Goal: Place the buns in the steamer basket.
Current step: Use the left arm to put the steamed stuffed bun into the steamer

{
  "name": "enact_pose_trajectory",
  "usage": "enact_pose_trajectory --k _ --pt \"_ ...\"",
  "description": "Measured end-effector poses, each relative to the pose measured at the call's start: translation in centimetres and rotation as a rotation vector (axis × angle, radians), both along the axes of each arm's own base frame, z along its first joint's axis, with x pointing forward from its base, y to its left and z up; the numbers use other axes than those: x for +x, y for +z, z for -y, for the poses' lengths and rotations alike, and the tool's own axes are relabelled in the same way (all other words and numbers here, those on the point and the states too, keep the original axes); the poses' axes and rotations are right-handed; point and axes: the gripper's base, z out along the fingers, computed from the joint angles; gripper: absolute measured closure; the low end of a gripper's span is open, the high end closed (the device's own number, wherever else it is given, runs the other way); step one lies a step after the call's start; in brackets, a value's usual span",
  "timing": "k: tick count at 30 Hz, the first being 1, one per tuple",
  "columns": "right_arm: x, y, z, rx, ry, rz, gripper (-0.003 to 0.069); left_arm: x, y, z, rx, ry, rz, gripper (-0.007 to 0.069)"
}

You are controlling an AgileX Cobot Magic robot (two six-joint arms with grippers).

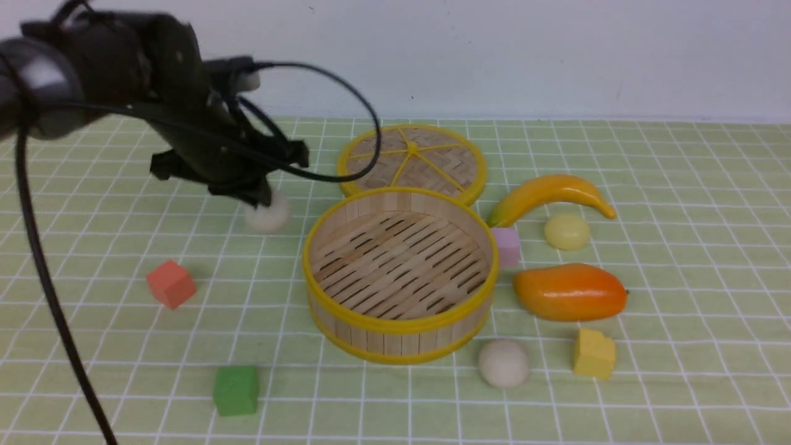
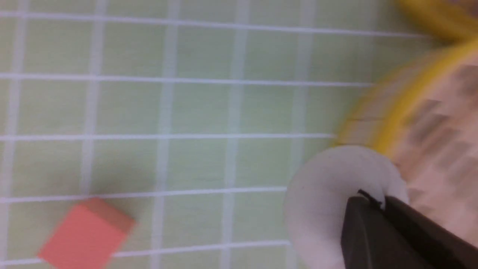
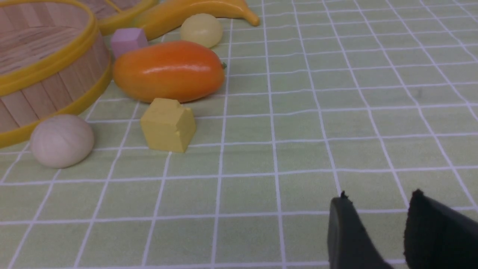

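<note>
Left fingers (image 2: 373, 235) are closed on one off-white bun (image 1: 267, 215), held just to the left of the steamer basket (image 1: 400, 339), level with its far rim; that spot is blurred, but the bun is clear of the table (image 1: 692, 383). Right fingers (image 3: 349, 231) stand partly apart with nothing between them, low over bare cloth well to the right of the basket. To do this step well, I judge the bun should rise above the yellow rim before it goes sideways, then be carried over the middle of the slatted floor and let go low, so the ball does not roll or bounce out. Both fingers show, closed together, at the bun in the left wrist view, but how squarely it is held is unclear, and a slow move seems wise. Room is good: the basket is empty and nothing lies between it and the bun, though the lid (image 1: 411, 157) lies just behind the far rim. The other off-white bun (image 1: 503, 363) sits just beside the basket's near-right wall, and the pale yellow bun (image 1: 566, 232) lies to its right, hemmed between banana (image 1: 550, 191) and mango (image 1: 570, 292)
</note>
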Motion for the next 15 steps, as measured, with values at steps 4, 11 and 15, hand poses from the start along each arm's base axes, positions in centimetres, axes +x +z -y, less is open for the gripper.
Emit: enact_pose_trajectory --k 4,11,15 --pt "0.0 0.0 0.0 0.0 0.0 0.0 0.0418 -1.3 -0.1 3.7 -0.032 -0.128 -0.013 0.0636" --pt "0.0 0.0 0.0 0.0 0.0 0.0 0.0418 -1.3 -4.5 7.4 0.084 -0.241 -0.062 0.0622" --pt "0.0 0.0 0.0 0.0 0.0 0.0 0.0418 -1.2 -5.0 7.6 0.099 -0.221 -0.071 0.0606"
